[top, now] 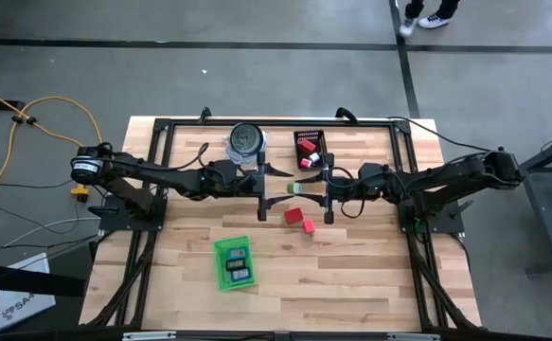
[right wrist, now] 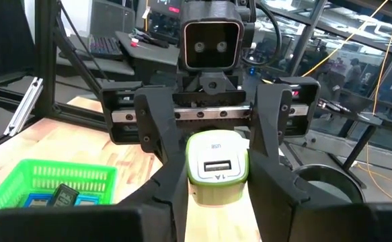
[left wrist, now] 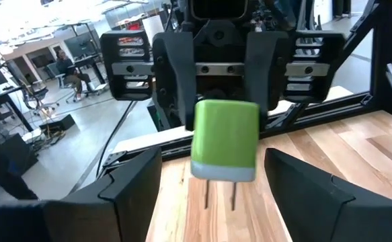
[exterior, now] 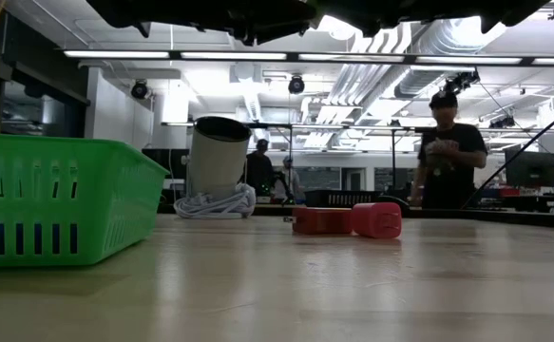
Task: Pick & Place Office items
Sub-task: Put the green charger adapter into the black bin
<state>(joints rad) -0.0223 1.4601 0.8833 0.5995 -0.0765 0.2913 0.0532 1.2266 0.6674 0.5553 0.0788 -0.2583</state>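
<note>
1. The green charger (top: 296, 188) is held in the air above the middle of the table (top: 370, 275), between the two grippers, which face each other.
2. The right gripper (top: 319, 189) is closed on the green charger. In the left wrist view its two fingers (left wrist: 174, 87) are seen pressed close to both sides of the green body, and the two metal prongs point down.
3. In the right wrist view the USB port of the charger is turned toward the camera of the right arm.
4. The left gripper (top: 274, 184) is placed just beside the charger and is spread wide. In its own wrist view bare wood is seen between each of its fingers (left wrist: 132, 191) and the charger, so the charger is not touched by them.
5. Two red blocks (top: 293, 215) are lying on the table near each other, just in front of the grippers. In the low view they are seen side by side, and it cannot be told whether they touch.
6. The green tray (top: 221, 248) is placed nearer the front edge of the table, on the side of the left arm. Small blue and dark pieces (top: 238, 265) are lying inside it.
7. The round container (top: 246, 140) is standing upright at the back of the table, and a white cable (exterior: 217, 201) is gathered around its base.
8. A black basket (top: 319, 135) is placed beside the container, with red pieces (top: 306, 147) inside.
9. A person (exterior: 445, 152) in dark clothes is seen standing in the room behind the table.
</note>
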